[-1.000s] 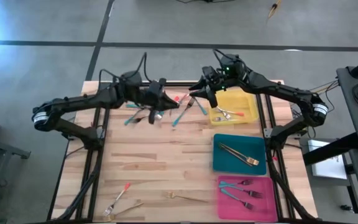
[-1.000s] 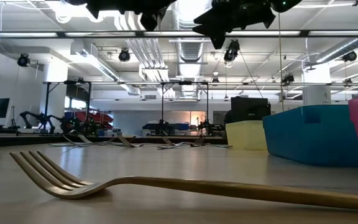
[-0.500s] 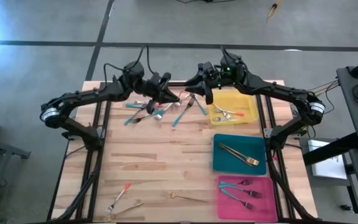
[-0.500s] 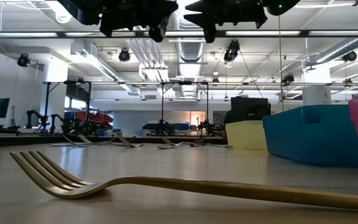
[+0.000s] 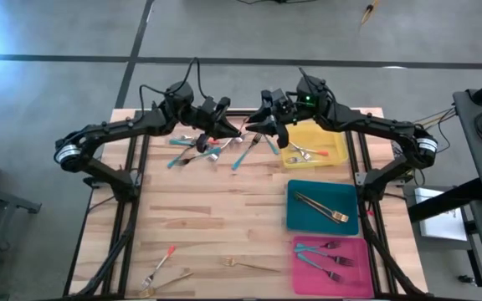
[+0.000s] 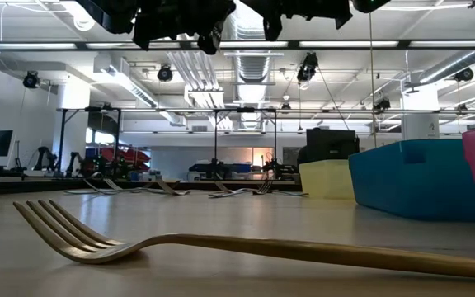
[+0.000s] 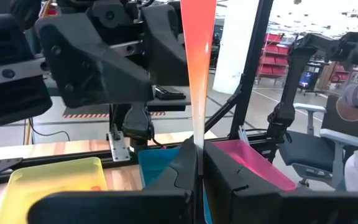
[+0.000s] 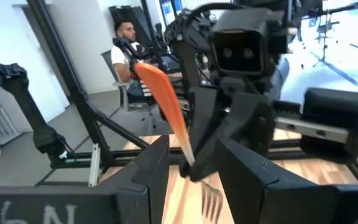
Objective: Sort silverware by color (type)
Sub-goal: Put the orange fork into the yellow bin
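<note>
My left gripper is over the table's far middle, shut on a fork with a red-orange handle. My right gripper faces it from the right, open. Its two fingers stand at the fork's handle without touching it. More silverware lies in a loose pile on the table below the two grippers. In the low view both grippers show only as dark shapes at the top edge. My left gripper pinches the fork between its two fingers by the metal neck, just below the handle. The fingers come in level from the table's left. The fork is lifted clear, its handle slanting up and its tines pointing down.
A yellow tray holds red-handled forks, a teal tray holds gold ones, and a pink tray holds teal-handled ones, all along the right side. A red-handled fork and a gold fork lie near the front edge. A person sits beyond the table.
My left gripper has carried the red-handled fork toward the far edge and the right gripper, sinking a little, then kept still. My right gripper has risen a little and moved left toward the fork, tipping level.
</note>
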Controlling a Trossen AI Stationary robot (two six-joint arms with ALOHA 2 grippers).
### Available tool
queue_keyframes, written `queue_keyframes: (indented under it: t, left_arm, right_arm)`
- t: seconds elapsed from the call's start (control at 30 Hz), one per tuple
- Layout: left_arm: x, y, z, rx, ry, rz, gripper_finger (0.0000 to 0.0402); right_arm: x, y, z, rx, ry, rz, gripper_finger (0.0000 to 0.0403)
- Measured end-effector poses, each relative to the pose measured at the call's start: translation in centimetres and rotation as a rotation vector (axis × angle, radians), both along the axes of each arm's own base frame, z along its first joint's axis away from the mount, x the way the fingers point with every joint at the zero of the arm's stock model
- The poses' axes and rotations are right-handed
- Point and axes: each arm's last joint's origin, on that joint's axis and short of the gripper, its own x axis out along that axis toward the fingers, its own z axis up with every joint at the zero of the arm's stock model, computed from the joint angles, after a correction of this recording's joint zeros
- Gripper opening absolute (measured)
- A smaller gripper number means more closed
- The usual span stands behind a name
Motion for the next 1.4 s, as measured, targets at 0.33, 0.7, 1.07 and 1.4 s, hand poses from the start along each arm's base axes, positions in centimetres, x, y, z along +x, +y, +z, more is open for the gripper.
queue_keyframes:
  t: [0.33, 0.7, 1.07, 1.4]
  left_arm:
    - [0.0, -0.1, 0.2, 0.01, -0.022, -0.007, 0.0]
    - [1.0, -0.2, -0.3, -0.026, -0.029, -0.056, 0.0]
    - [1.6, 0.0, -0.7, -0.061, -0.043, -0.086, 0.0]
    - [1.6, 0.0, -0.6, -0.05, -0.054, -0.088, 0.0002]
  right_arm:
    - [0.4, 0.8, 0.5, -0.018, -0.051, 0.026, 0.0121]
    - [0.6, 1.5, 1.0, -0.049, -0.108, 0.046, 0.0121]
    - [0.7, 1.7, 1.0, -0.038, -0.105, 0.048, 0.0078]
    - [0.7, 1.5, 1.0, -0.003, -0.098, 0.009, 0.0011]
